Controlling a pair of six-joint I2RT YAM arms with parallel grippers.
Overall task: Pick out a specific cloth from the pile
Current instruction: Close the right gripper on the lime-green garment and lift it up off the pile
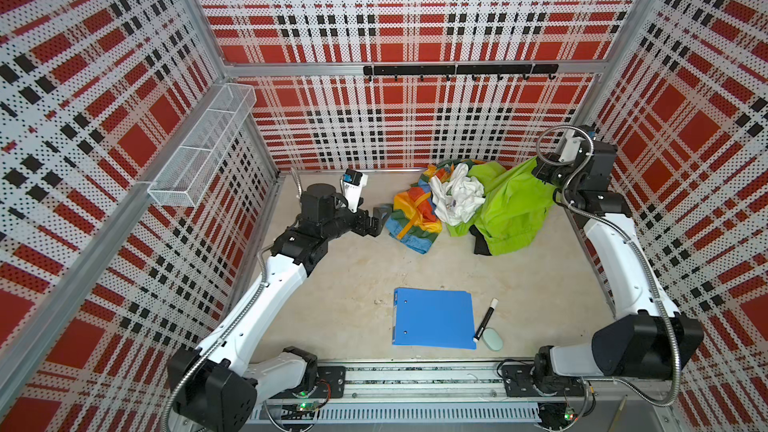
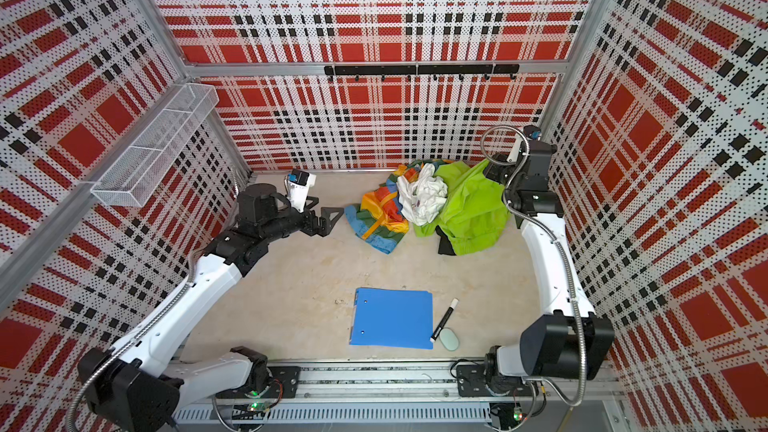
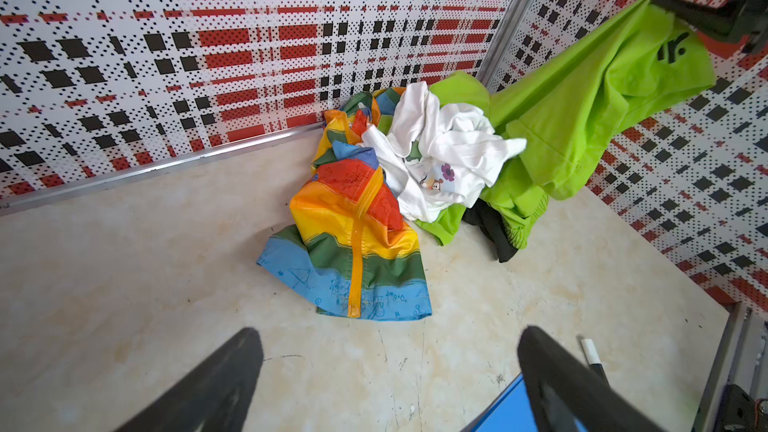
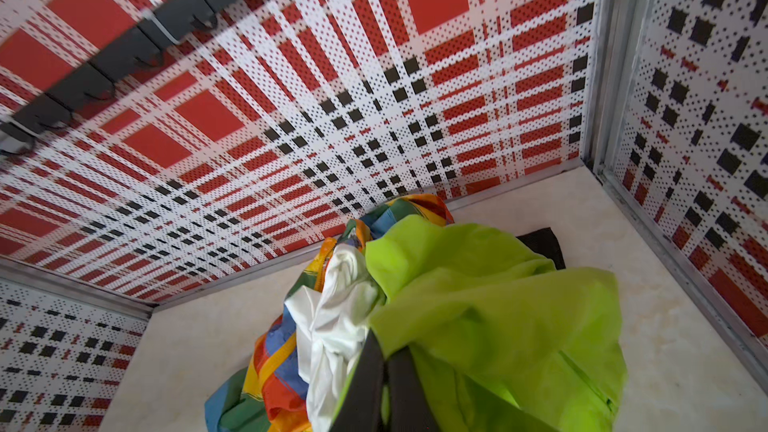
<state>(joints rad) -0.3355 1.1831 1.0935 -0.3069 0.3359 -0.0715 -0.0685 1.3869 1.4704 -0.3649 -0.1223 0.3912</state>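
Note:
The pile lies at the back right of the table: a rainbow striped cloth, a white cloth on top and the lime green cloth on the right. My right gripper is shut on an upper corner of the green cloth and holds it raised, so the fabric stretches up from the heap. In the right wrist view the right gripper pinches green fabric. Dark lettering shows on the cloth near that grip. My left gripper stands open, empty, just left of the rainbow cloth.
A black fabric pokes out under the green cloth. Near the front lie a blue folder, a black marker and a pale green eraser. A wire basket hangs on the left wall, a hook rail on the back wall.

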